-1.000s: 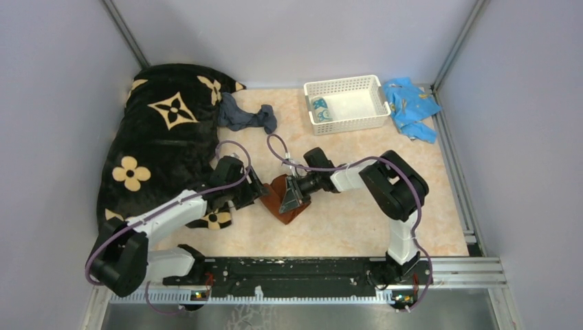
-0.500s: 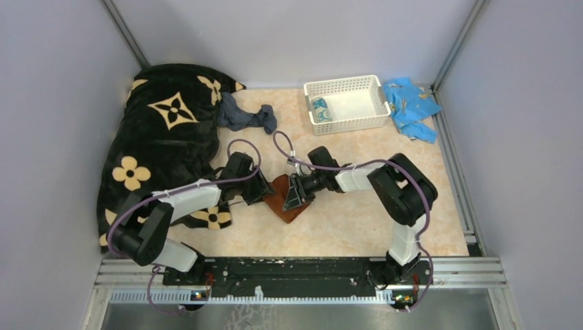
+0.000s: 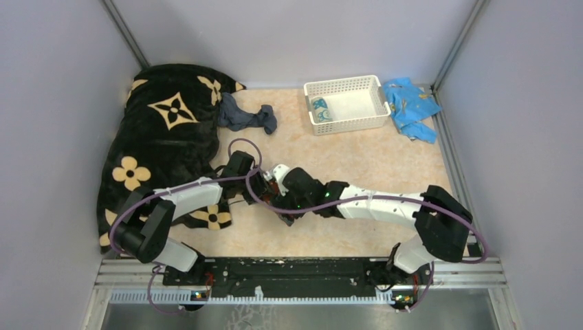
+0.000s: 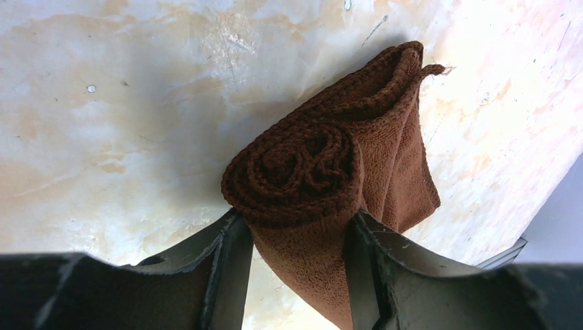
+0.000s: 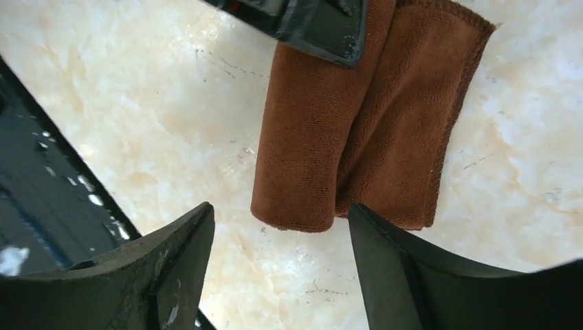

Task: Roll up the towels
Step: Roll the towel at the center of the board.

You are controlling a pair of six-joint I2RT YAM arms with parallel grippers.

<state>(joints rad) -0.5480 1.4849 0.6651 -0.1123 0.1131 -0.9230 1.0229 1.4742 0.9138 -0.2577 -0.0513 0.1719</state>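
Now, with the left gripper (image 4: 297, 223) pinching the rolled end of the rust-brown towel (image 4: 302, 172) at the overhead view's centre and the right gripper (image 5: 280, 210) wide and empty above its loose flap, best wind that flap tight before the pinch lets go.

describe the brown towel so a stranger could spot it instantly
Start at the big black flowered blanket. Just off its right edge, on the tabletop, lies the rust-brown towel, half rolled, coiled end in the left gripper. It's the only brown cloth in sight.
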